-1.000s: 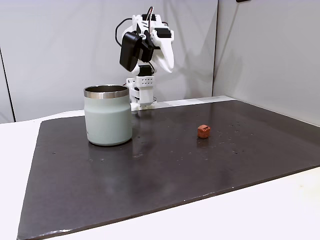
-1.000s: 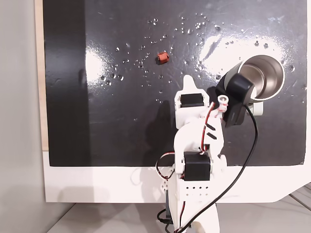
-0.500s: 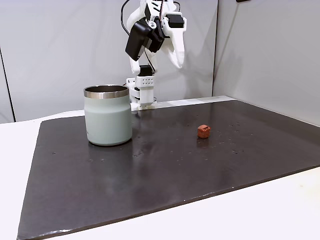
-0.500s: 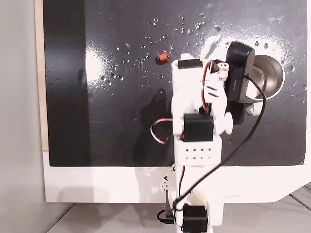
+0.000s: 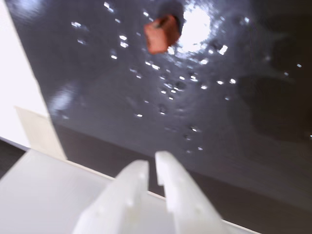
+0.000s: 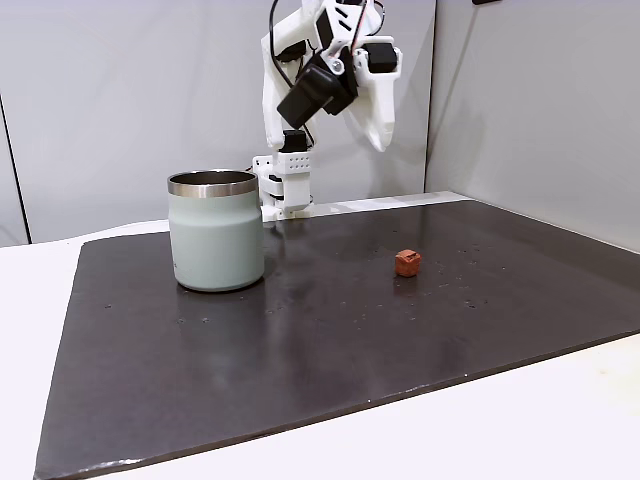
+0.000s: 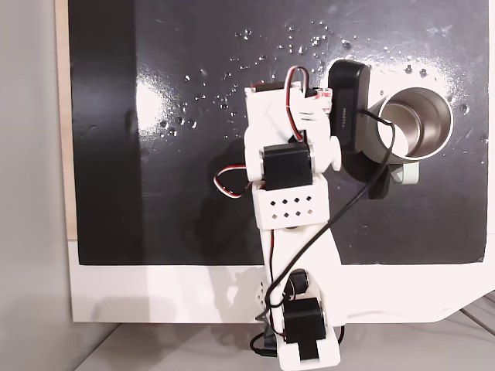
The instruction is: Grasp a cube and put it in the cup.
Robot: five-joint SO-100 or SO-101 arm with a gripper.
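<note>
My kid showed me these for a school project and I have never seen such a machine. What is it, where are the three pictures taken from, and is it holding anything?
It is a small white robot arm bolted to a table. One camera stands in front, one looks down from above, and one rides on the arm's wrist. On the dark mat sit a pale green cup with a steel rim and a tiny reddish cube, well apart. The arm's hand hangs high above the mat, its fingers nearly together, holding nothing; the cube lies ahead of it in the wrist picture.
</note>
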